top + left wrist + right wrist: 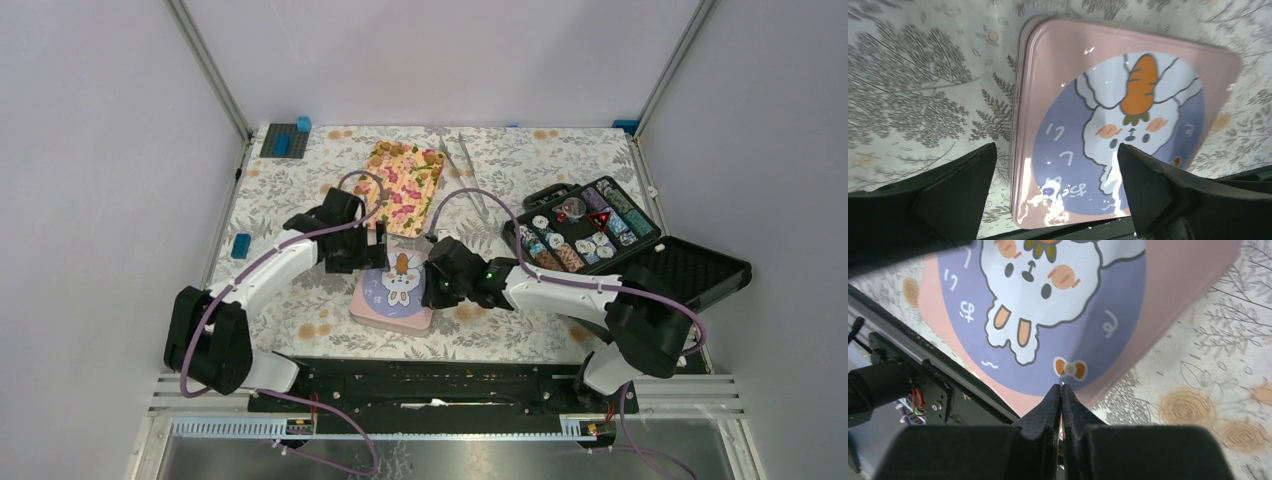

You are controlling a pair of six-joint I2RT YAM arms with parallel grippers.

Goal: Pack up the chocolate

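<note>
The pink tin [395, 300] with a rabbit-and-carrot lid lies shut near the table's front middle. It fills the left wrist view [1058, 60] and the right wrist view [1168, 285]. My left gripper [366, 250] hangs over the tin's far left part, jaws wide open and empty [1056, 150]. My right gripper [432, 287] is shut, with its tips [1061, 387] at the lid's right edge by the orange bow. I cannot tell if it touches the lid. Small olive-gold lumps, the chocolate [398, 152], lie along the far edge of the flowered tray [410, 195].
An open black case [640, 250] with round striped chips stands at the right. Metal tweezers [470, 180] lie behind the tin. Blue blocks [285, 140] sit at the back left, and one [241, 245] at the left edge. The black rail [430, 375] runs along the front.
</note>
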